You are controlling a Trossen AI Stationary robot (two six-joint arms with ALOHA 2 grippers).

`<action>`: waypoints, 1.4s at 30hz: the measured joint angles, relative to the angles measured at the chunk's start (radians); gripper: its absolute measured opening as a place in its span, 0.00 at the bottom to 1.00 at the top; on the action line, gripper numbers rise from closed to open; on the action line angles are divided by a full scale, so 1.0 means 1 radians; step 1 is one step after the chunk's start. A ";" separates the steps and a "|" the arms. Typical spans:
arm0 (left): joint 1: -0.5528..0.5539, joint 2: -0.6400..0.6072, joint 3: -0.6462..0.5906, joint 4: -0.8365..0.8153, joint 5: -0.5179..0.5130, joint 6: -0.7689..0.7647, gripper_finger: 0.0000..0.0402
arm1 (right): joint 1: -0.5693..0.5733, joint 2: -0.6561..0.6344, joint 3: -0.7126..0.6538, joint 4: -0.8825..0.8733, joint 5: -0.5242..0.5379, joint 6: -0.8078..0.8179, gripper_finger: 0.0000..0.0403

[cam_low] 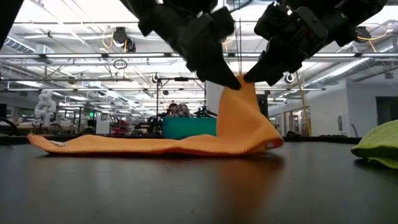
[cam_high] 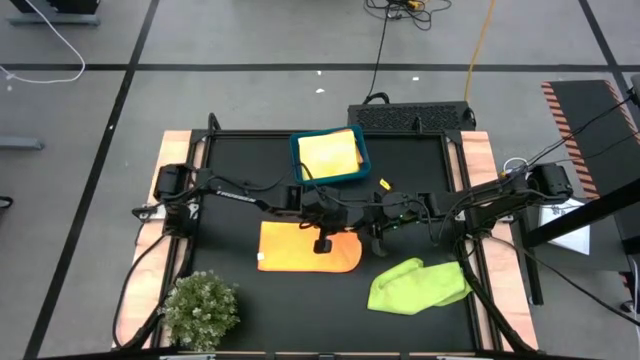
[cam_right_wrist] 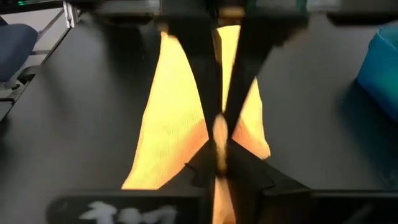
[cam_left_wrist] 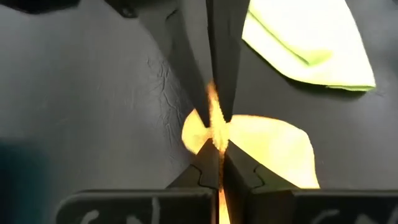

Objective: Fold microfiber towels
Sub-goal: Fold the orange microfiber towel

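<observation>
Your left gripper (cam_high: 323, 243) and right gripper (cam_high: 378, 247) are both clenched on the orange towel (cam_high: 300, 252) at table centre, lifting its 3 o'clock edge. Lime towel (cam_high: 418, 283) lies at 4 o'clock; yellow towel (cam_high: 329, 152) in the blue bin (cam_high: 296, 160) at 12.

An orange microfiber towel (cam_high: 300, 250) lies at the centre of the high view, mostly flat on my dark table, a wide rectangle with a rounded right end. Its right edge (cam_low: 239, 93) is lifted into a peak, sloping down to the flat part stretching left in the low view. A lime green towel (cam_high: 415, 285) sits crumpled at the lower right of the high view, just apart from the orange one. A yellow towel (cam_high: 328, 152) lies folded flat at the upper centre, above the orange one.
</observation>
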 joint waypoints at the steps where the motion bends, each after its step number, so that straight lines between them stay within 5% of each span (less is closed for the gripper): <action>1: -0.002 -0.015 0.000 -0.012 0.000 0.011 0.01 | 0.000 -0.002 0.000 -0.002 0.001 0.000 0.09; 15: -0.085 -0.242 0.001 -0.258 -0.117 0.241 0.00 | 0.000 0.001 0.000 0.004 0.001 -0.015 0.46; 23: -0.129 -0.350 0.001 -0.290 -0.272 0.280 0.00 | 0.006 0.003 -0.030 0.055 -0.045 0.050 0.47; 28: -0.140 -0.397 0.001 -0.276 -0.322 0.303 0.00 | 0.058 0.053 -0.089 0.309 -0.077 0.105 0.47; 34: -0.140 -0.418 0.001 -0.252 -0.323 0.310 0.00 | 0.088 0.182 -0.115 0.525 0.074 0.135 0.47; 42: -0.152 -0.418 0.001 -0.233 -0.353 0.323 0.00 | 0.088 0.364 -0.115 0.887 0.082 0.198 0.47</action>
